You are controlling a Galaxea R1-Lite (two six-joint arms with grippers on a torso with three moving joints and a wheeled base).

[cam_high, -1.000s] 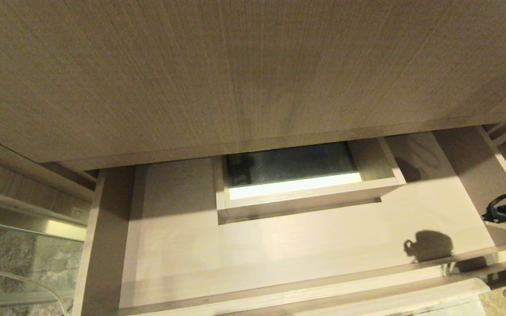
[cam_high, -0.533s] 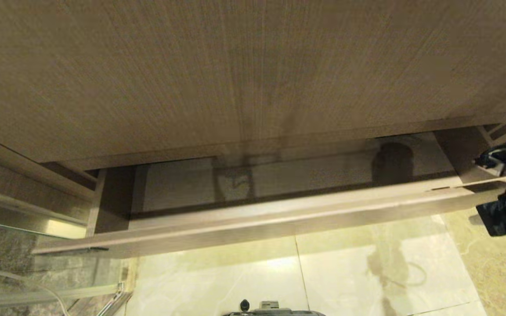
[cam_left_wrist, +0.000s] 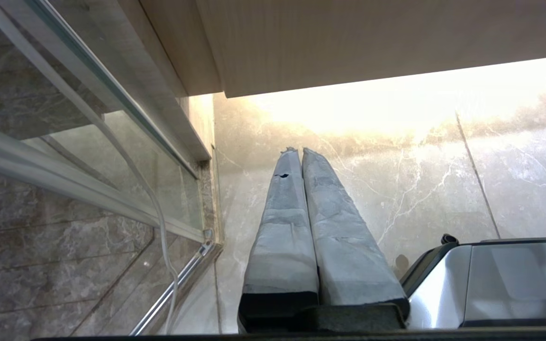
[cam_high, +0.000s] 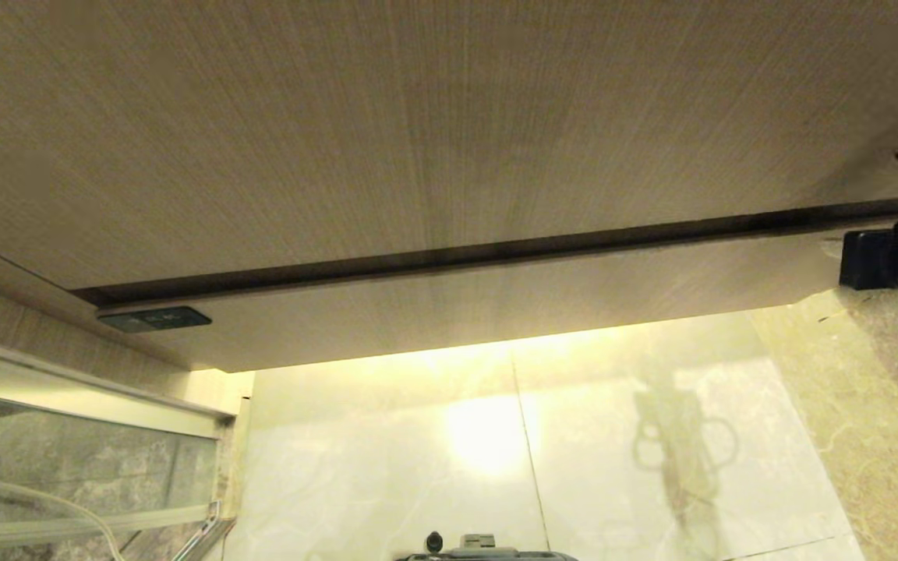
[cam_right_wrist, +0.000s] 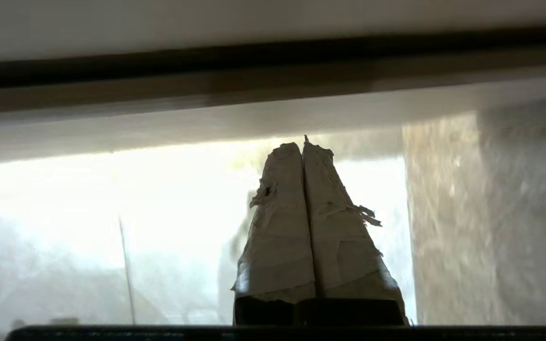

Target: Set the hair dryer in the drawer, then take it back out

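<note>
Drawer [cam_high: 496, 292]: one, shut flush under the taller panel [cam_high: 418, 132], just ahead of my right claw [cam_right_wrist: 304, 144], fingers pressed together, empty. Left claw [cam_left_wrist: 299, 151] likewise closed, over pale marble floor [cam_high: 613, 436]. Hair dryer I can't see.

The drawer [cam_high: 449, 300] sits flush under the taller panel [cam_high: 418, 132], with only a thin dark seam between them and no way in. Below it the tiled floor [cam_high: 613, 436] lies open; a glass partition [cam_high: 67, 460] bounds the left.
</note>
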